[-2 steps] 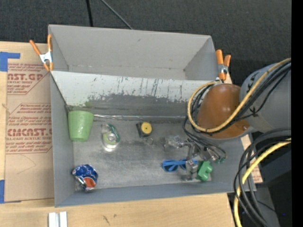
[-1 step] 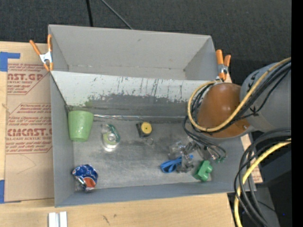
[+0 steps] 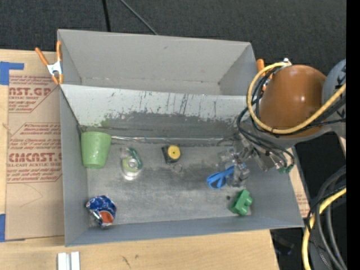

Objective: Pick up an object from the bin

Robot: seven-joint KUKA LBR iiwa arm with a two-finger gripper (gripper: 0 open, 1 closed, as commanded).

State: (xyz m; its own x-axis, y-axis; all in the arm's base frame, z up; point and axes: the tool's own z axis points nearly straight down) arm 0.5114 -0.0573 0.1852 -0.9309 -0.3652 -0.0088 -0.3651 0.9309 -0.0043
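Observation:
My gripper (image 3: 235, 170) is low at the right side of the bin, below the orange cover. A small blue plastic piece (image 3: 217, 179) lies right at its fingertips; I cannot tell whether the fingers are round it. Just below, near the front right corner, sits a green plastic block (image 3: 241, 202).
A small black thing with a yellow disc (image 3: 171, 153) lies mid-bin. Left of it are a clear bottle with a green label (image 3: 130, 166) and a light green cup (image 3: 95, 148) on its side. A crumpled blue, red and white wrapper (image 3: 101, 210) is at the front left.

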